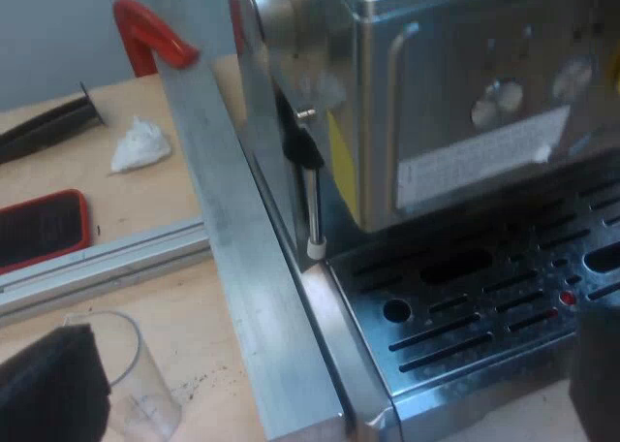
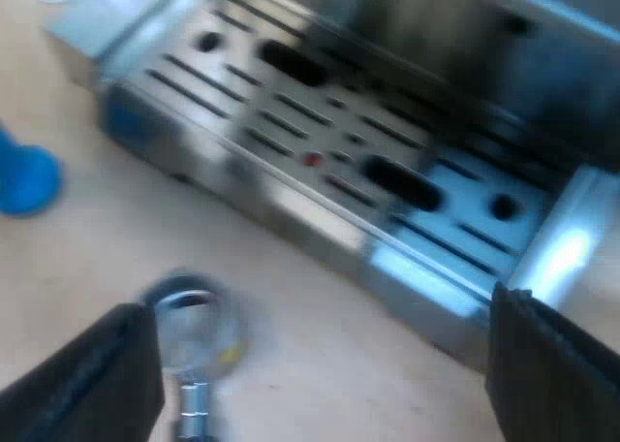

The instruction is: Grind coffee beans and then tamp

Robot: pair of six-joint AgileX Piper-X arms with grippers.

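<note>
Pale wood table point(image 1: 145, 219) carries the machine point(image 1: 455, 103), just beside a metal rail point(image 1: 247, 268)

Left wrist view: wand point(image 1: 311, 200) hangs at the machine's side, over a corner of the tray point(image 1: 465, 306). Left pincer point(image 1: 325, 374) is spread wide, fingers point(image 1: 48, 384) far apart, holding nothing; it hovers at the tray's corner and the rail. Glass point(image 1: 136, 384) stands upright on the table just beside one finger; touching or not, cannot tell. Dark specks point(image 1: 199, 384) lie on the table by the glass. Farther off on the table: crumpled white tissue point(image 1: 140, 143), flat dark thing with a red rim point(image 1: 39, 229)

Right wrist view: right pincer point(image 2: 315, 374) is spread wide and empty, above the table by the tray's front edge. Holder point(image 2: 194, 316) lies on the table between its fingers point(image 2: 557, 364), nearer one of them, touched by neither, mouth facing up. Blue tamper point(image 2: 24, 180) stands on the table near the tray's front, well apart from the holder
</note>
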